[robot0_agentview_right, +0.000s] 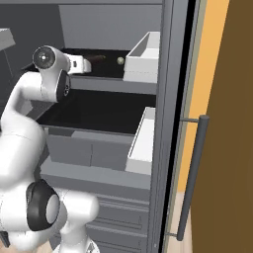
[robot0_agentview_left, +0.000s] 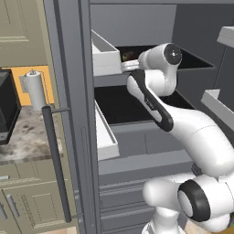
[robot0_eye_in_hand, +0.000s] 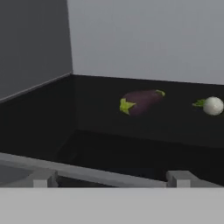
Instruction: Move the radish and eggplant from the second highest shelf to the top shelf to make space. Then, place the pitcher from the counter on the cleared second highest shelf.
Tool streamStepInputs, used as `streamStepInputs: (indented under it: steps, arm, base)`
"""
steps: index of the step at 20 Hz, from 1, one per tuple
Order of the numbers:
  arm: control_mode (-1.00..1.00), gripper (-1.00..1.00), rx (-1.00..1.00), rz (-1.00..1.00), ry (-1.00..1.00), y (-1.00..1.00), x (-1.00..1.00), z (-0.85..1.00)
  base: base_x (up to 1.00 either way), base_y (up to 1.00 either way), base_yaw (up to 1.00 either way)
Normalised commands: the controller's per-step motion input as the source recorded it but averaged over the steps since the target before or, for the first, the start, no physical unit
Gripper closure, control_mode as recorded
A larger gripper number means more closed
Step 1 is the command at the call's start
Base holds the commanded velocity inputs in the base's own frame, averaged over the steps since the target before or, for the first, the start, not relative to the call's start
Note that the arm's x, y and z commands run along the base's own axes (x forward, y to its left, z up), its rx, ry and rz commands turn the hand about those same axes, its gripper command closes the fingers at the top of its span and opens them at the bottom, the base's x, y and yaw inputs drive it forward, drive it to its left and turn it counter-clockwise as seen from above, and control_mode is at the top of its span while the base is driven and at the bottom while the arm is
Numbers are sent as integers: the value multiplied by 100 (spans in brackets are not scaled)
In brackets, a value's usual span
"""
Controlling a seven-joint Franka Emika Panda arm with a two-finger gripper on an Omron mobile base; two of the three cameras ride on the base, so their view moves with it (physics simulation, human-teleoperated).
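Observation:
The eggplant [robot0_eye_in_hand: 141, 102], dark purple with a yellow-green cap, lies on the black top shelf [robot0_eye_in_hand: 48, 127]. The pale round radish [robot0_eye_in_hand: 213, 106] rests to its right on the same panel. My gripper [robot0_eye_in_hand: 113, 178] is open at the shelf's front rim, short of the eggplant, with nothing between its fingers. From the right base view the gripper [robot0_agentview_right: 88, 64] points into the top shelf [robot0_agentview_right: 111, 83] toward the eggplant [robot0_agentview_right: 97, 58] and radish [robot0_agentview_right: 120, 60]. The second highest shelf [robot0_agentview_right: 99, 112] below it is bare. The counter [robot0_agentview_left: 25, 137] is at the left; the pitcher is out of view.
White door bins [robot0_agentview_left: 106, 58] [robot0_agentview_left: 107, 135] jut out beside both shelves on the open fridge door. Two grey drawer fronts [robot0_agentview_right: 86, 150] sit under the second highest shelf. A paper towel roll [robot0_agentview_left: 35, 89] and a black appliance [robot0_agentview_left: 7, 107] stand on the counter.

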Motion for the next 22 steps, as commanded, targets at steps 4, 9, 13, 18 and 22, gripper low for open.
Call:
streamStepInputs:
  steps: [4, 9, 13, 18, 22]
  arm:
    - [-100, -100, -4, 0, 22, -3, -77, -46]
    - [-100, -100, -4, 0, 17, -16, -87, -71]
    - [-100, -100, 0, 0, 12, -34, -99, -47]
    - [-100, -100, 0, 0, 10, -34, -99, -32]
    - [-100, -100, 0, 0, 12, -3, -86, -9]
  base:
    - [0, 0, 0]
    - [0, 0, 0]
    - [0, 0, 0]
    - [0, 0, 0]
    - [0, 0, 0]
